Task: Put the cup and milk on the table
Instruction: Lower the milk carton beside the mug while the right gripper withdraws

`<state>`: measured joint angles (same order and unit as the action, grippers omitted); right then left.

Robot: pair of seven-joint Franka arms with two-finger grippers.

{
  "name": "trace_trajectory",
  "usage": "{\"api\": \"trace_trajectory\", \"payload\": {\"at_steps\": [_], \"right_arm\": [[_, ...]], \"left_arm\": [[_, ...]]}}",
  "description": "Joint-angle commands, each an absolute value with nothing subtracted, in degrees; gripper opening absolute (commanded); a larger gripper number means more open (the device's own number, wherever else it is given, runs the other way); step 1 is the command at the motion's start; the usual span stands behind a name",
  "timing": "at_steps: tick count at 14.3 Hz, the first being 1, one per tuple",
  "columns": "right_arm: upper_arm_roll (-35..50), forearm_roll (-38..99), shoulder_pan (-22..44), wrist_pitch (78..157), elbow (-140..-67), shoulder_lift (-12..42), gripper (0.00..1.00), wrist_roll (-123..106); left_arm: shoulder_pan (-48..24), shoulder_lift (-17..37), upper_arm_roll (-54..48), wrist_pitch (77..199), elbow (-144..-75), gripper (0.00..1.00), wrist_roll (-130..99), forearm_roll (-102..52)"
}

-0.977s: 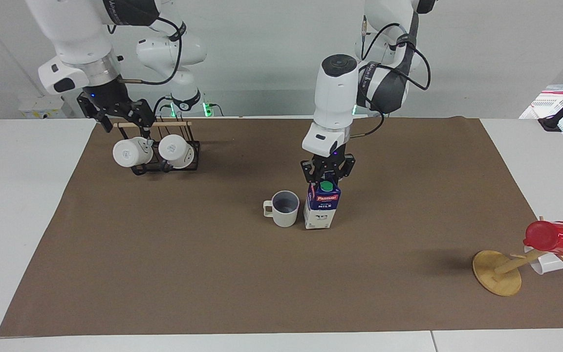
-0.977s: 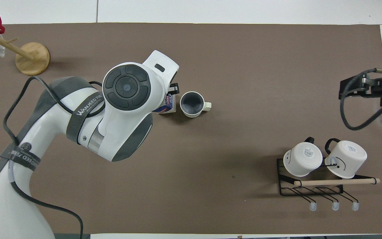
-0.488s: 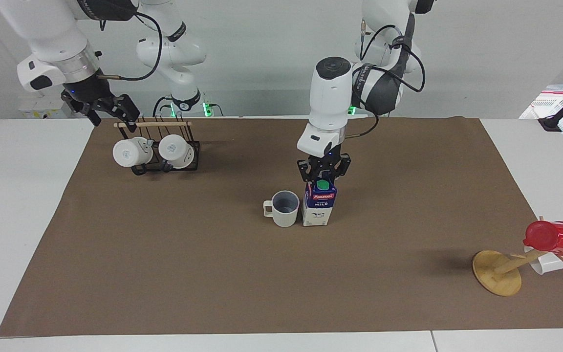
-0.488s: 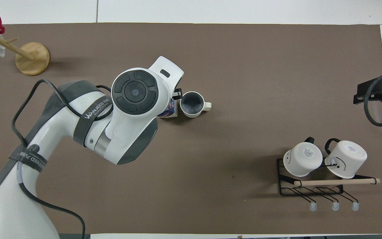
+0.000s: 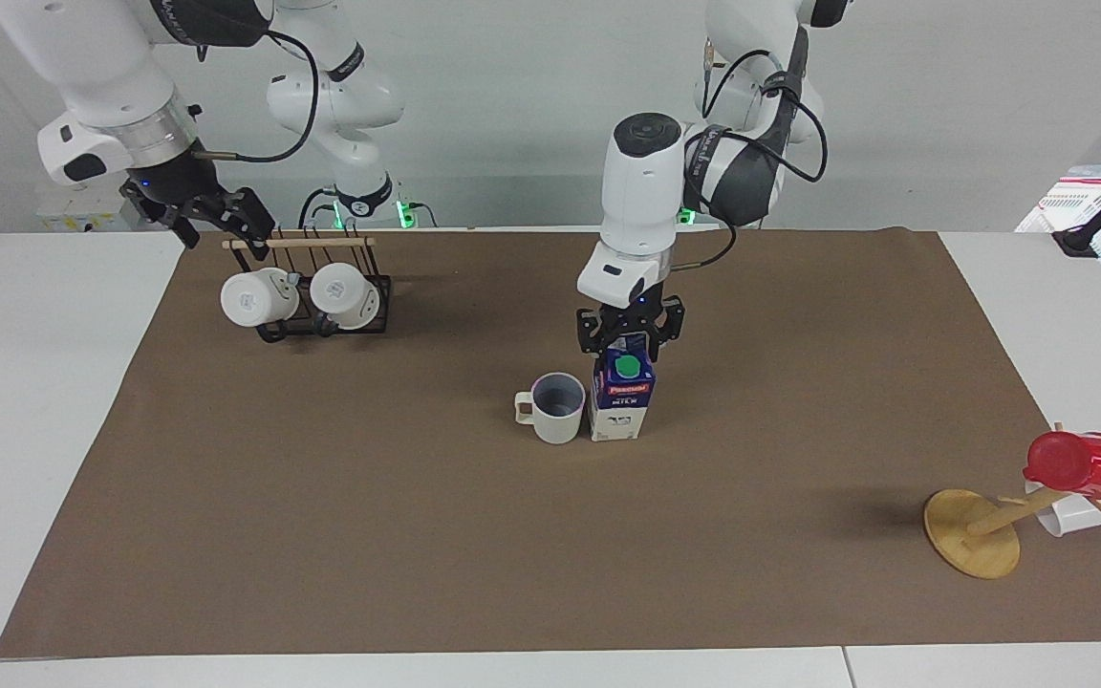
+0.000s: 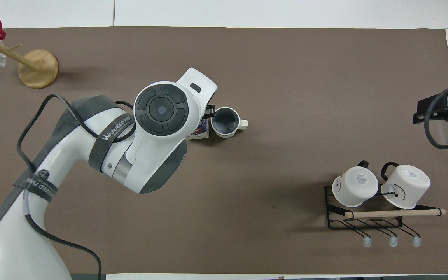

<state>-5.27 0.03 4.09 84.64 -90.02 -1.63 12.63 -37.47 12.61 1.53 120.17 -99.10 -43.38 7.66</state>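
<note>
The milk (image 5: 621,399) is a blue and white carton with a green cap. It stands upright on the brown mat (image 5: 321,535) of the white table (image 5: 34,401), close beside the cup (image 5: 555,407). The cup is a cream mug with a grey inside, and its handle points toward the right arm's end. My left gripper (image 5: 629,346) is opening around the carton's top ridge. In the overhead view the left arm hides most of the milk (image 6: 201,131), which stands next to the cup (image 6: 226,122). My right gripper (image 5: 224,229) is open and empty, raised over the mat's edge by the mug rack.
A black wire rack (image 5: 307,320) with a wooden bar holds two white mugs near the right arm's base. A wooden peg stand (image 5: 973,532) with a red plastic cup (image 5: 1081,463) and a white cup stands at the left arm's end, farther from the robots.
My left gripper has opened wider around the top of the milk, which already stood upright beside the cup. My right gripper has moved toward the right arm's end.
</note>
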Motion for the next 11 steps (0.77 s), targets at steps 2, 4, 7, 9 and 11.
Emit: {"api": "trace_trajectory", "payload": {"at_steps": [2,4,7,9,11], "right_arm": [[-2.91,-0.26,0.01,84.64,-89.39,-1.94,1.0,10.46],[-0.1,-0.26,-2.71,84.64,-89.47,-2.02,1.0,10.55],[1.05,-0.18,-2.64,84.81,-89.56,-2.11,1.0,10.9],[1.05,-0.18,-2.55,84.9,-89.56,-2.2,1.0,11.07],[0.79,-0.09,-2.64,84.81,-89.65,-2.2,1.0,10.73]], "left_arm": [[-37.62,11.52,2.29,119.8,-99.49,1.0,-43.94,8.53],[-36.31,10.11,2.29,118.4,-99.49,1.0,-43.77,8.35],[-33.06,6.17,2.29,116.29,-99.84,1.0,-43.33,5.29],[-30.86,4.23,2.29,114.7,-99.93,1.0,-40.8,2.12],[-29.98,2.91,2.55,111.29,-99.93,1.0,-36.85,1.49]]}}
